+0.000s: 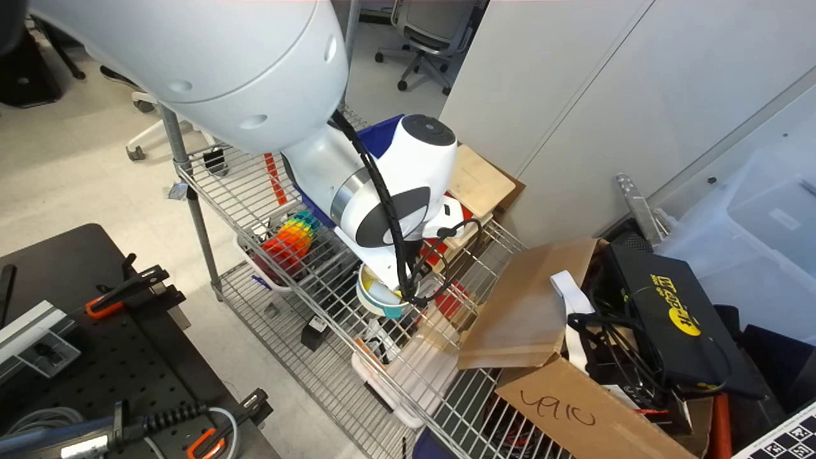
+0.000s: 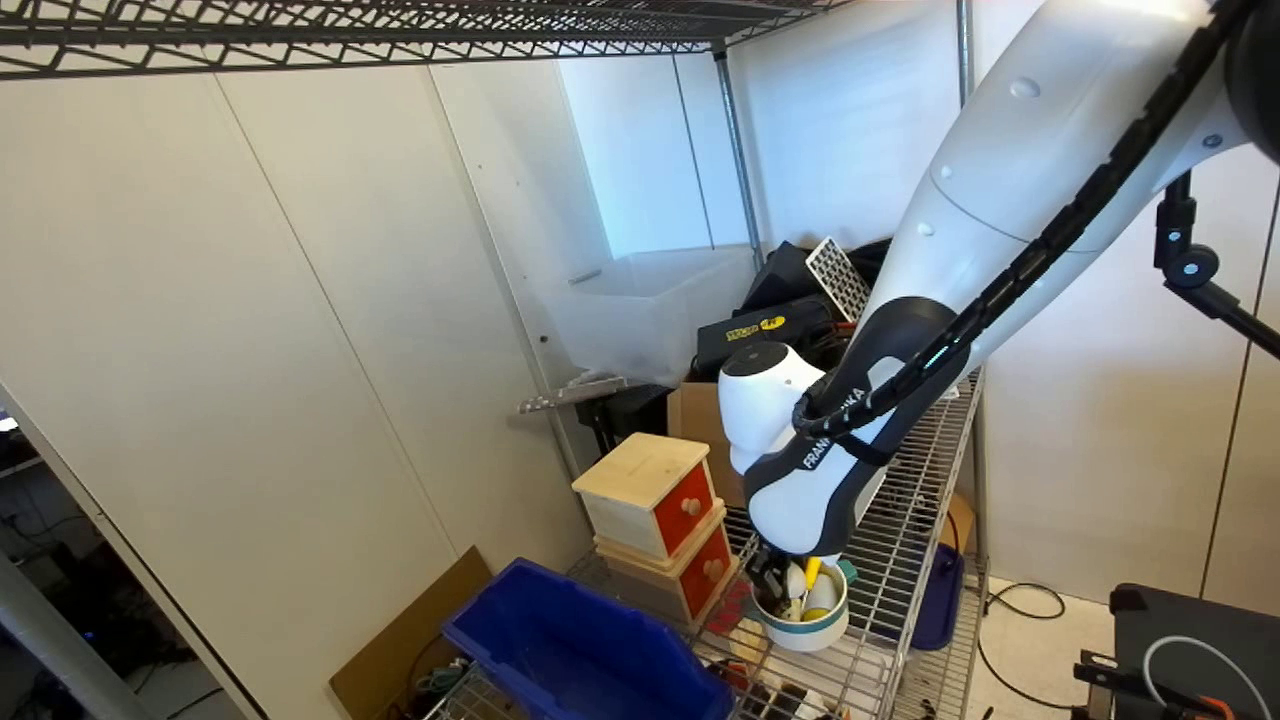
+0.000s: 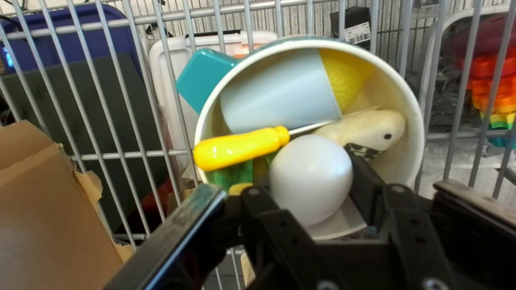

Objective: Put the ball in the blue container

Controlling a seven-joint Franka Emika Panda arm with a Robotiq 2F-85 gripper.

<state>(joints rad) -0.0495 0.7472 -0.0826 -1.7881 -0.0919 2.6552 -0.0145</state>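
The ball [image 3: 310, 181] is white and smooth, at the near side of a white pot with a teal rim [image 3: 420, 133]. My gripper [image 3: 312, 177] reaches into that pot, its black fingers [image 3: 365, 189] shut on the ball from both sides. In an exterior view the gripper [image 2: 775, 580] points down into the pot [image 2: 805, 634]. Deep blue and rectangular, the blue container [image 2: 590, 650] stands on the wire shelf, apart from the pot. Another exterior view shows only part of the blue container [image 1: 380, 135] behind the arm.
Crowding the ball in the pot are a yellow-handled tool [image 3: 238, 148], a pale blue cup [image 3: 282, 90], a yellow textured thing [image 3: 344, 76] and a cream toy [image 3: 367, 127]. Wooden boxes with red drawers [image 2: 645, 485] stand between pot and wall. A cardboard box [image 1: 529, 306] sits nearby.
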